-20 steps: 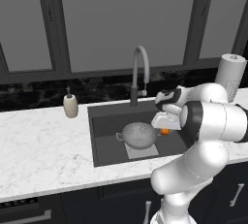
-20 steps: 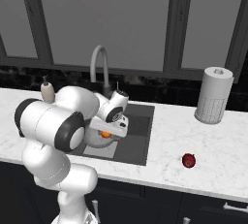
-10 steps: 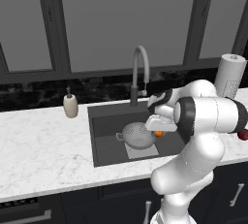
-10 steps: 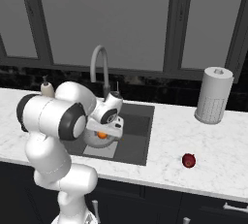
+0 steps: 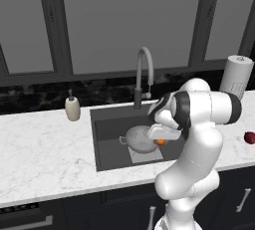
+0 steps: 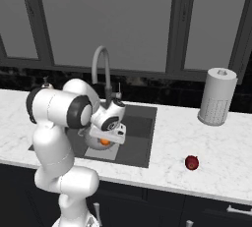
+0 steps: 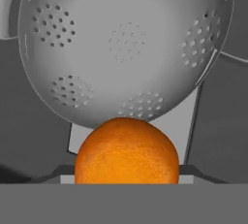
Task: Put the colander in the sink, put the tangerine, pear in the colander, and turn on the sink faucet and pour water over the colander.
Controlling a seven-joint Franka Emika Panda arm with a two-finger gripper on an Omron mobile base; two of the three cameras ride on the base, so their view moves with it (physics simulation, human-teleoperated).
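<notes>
Closer now, claw [image 5: 160, 142] holds tangerine [image 7: 127, 151] at colander [image 7: 121, 43] rim.

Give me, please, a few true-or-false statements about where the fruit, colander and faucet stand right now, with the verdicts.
1. The colander sits in the sink. True.
2. The tool holds the tangerine. True.
3. The pear is already in the colander. False: it lies on the counter, right of the sink.
4. Water runs from the sink faucet. False: no stream is visible.
5. The tangerine lies inside the colander. False: it is in the tool, just above the colander's rim.
</notes>
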